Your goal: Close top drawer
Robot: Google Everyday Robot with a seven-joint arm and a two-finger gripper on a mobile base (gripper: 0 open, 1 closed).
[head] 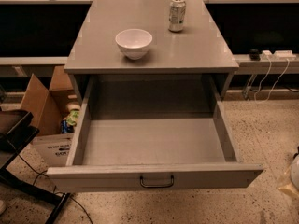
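The top drawer (154,176) is pulled fully out of the grey cabinet (149,50) toward me. It is wide, deep and matte grey, and its inside is bare. A small dark loop handle (157,182) sits at the centre of its front panel, near the bottom of the view. The gripper is partly in view at the right edge of the frame.
A white bowl (133,43) and a drink can (177,15) stand on the cabinet top. An open cardboard box (49,113) with items sits on the floor at the left. A dark chair or stand (18,143) is at the far left. Cables (268,78) hang at the right.
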